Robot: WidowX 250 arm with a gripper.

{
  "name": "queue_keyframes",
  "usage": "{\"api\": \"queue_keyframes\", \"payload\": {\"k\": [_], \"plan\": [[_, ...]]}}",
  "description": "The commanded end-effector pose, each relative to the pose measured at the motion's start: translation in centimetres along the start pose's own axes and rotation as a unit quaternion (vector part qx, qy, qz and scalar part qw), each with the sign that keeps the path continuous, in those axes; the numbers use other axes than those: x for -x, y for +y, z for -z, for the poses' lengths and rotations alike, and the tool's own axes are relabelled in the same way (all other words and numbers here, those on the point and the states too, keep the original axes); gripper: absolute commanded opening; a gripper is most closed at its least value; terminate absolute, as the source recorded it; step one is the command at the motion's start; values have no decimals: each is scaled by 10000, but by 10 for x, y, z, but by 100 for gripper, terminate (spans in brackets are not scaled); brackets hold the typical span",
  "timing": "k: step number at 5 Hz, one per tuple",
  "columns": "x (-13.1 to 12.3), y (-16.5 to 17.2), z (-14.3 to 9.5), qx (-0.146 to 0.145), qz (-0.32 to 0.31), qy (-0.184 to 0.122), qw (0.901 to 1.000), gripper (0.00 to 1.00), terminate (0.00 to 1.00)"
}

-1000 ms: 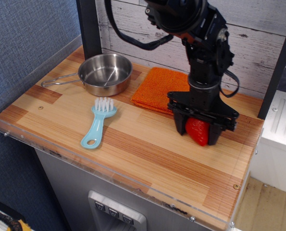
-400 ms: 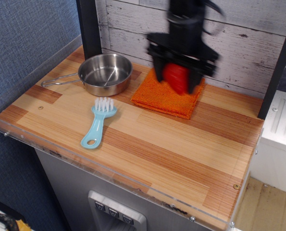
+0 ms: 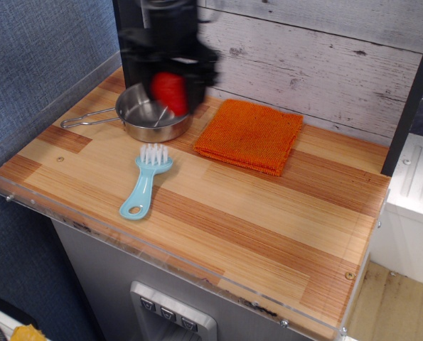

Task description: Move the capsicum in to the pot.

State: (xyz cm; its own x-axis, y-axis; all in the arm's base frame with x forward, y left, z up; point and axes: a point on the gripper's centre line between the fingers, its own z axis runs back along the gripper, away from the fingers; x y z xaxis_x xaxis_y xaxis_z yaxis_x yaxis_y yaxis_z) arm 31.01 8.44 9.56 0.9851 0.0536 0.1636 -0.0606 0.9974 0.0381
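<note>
The gripper (image 3: 170, 91) is now hanging over the pot (image 3: 154, 110), having swung across from the right end of the table, where a second ago it was standing low beside the cloth, and from above the cloth a moment after that. It is carrying the capsicum (image 3: 169, 92) along with it, so the transport leg of the task is looking nearly done.

Taking the pot as the landmark and working from the front of the table backward: the light-blue brush (image 3: 144, 184) is lying just in front of the pot, bristles toward it, and is not shifting between frames. The orange cloth (image 3: 250, 134) is lying to the pot's right, close to its rim, now fully uncovered since the arm is no longer above it. The pot itself is sitting where it was, wire handle pointing left, its bowl empty.

Above the pot's right half, the gripper is clenching the capsicum between its dark fingers, the red body showing in the gap. The arm is blurring with motion here, so I cannot tell exactly how high the fruit is riding over the rim; it appears to be clear of the metal, not touching.

In my judgement, what is remaining is a short descent, centring a little leftward over the bowl, and then letting go so the capsicum is resting inside.
</note>
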Motion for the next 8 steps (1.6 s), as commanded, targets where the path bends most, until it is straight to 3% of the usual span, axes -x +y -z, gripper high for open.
{"api": "queue_keyframes", "payload": {"k": [1, 2, 4, 8], "plan": [[5, 67, 5, 53, -515, -312, 9982, 0, 0], [-15, 79, 9, -11, -555, -337, 9979, 0, 0], [-58, 62, 28, -89, -326, -233, 9992, 0, 0], [-32, 33, 58, 60, -459, 133, 9988, 0, 0]]}}
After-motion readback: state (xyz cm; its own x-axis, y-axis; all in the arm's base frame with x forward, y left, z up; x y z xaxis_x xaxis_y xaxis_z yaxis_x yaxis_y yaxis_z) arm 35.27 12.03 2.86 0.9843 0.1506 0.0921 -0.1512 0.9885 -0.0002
